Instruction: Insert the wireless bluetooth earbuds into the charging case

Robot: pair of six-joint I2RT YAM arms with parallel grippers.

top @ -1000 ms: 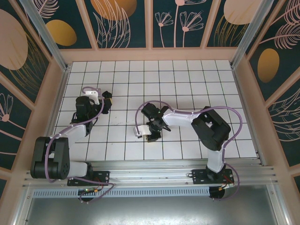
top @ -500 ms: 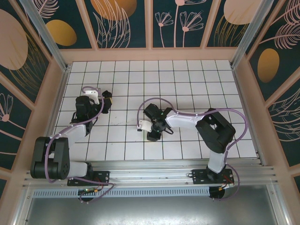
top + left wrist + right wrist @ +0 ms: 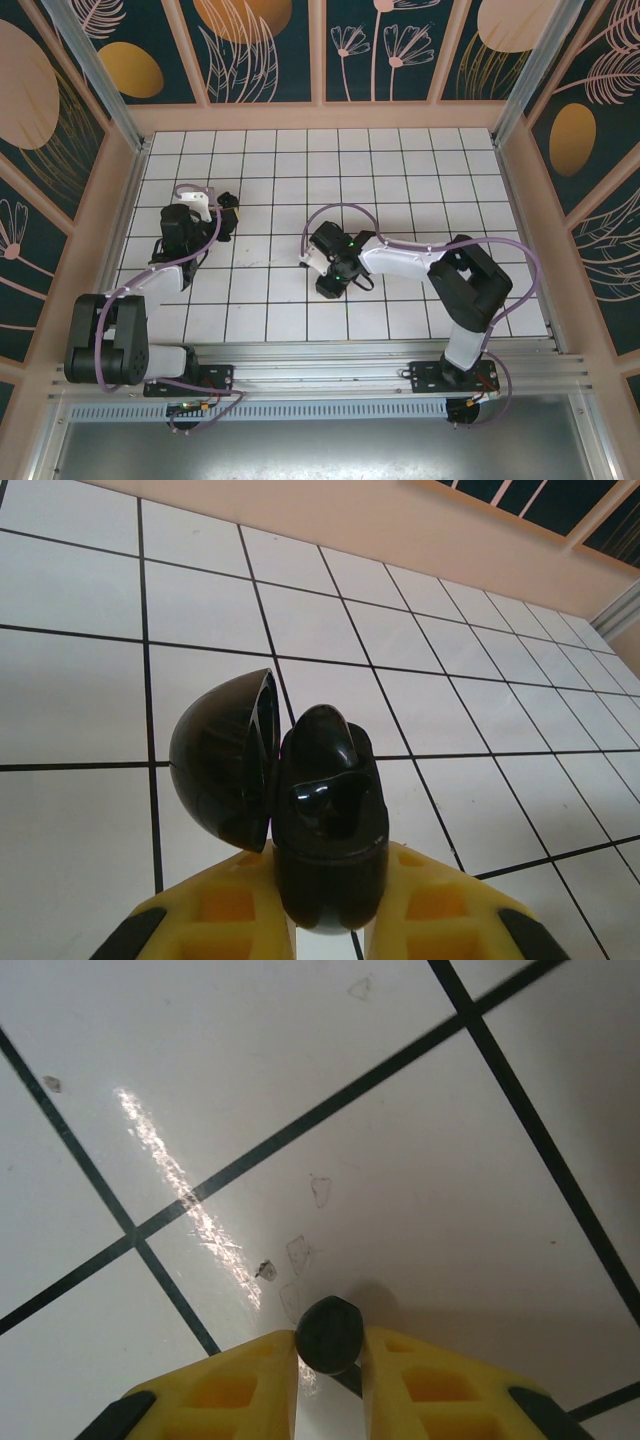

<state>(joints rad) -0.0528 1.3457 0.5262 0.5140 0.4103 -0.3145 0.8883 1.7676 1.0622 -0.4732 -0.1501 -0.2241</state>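
Over the last second the right arm shifts slightly rightward over the tiled surface [image 3: 400, 160], and the right fingers [image 3: 230, 1385] narrow onto a small black earbud [image 3: 328, 1332], now pinched at their tips close over the tiles; the pick looks made; the left fingers [image 3: 440, 900] stay clamped on the black charging case [image 3: 325, 810], its lid [image 3: 220, 770] hinged open, well apart to the left; letting go of the earbud again in about the same place seems the next step.
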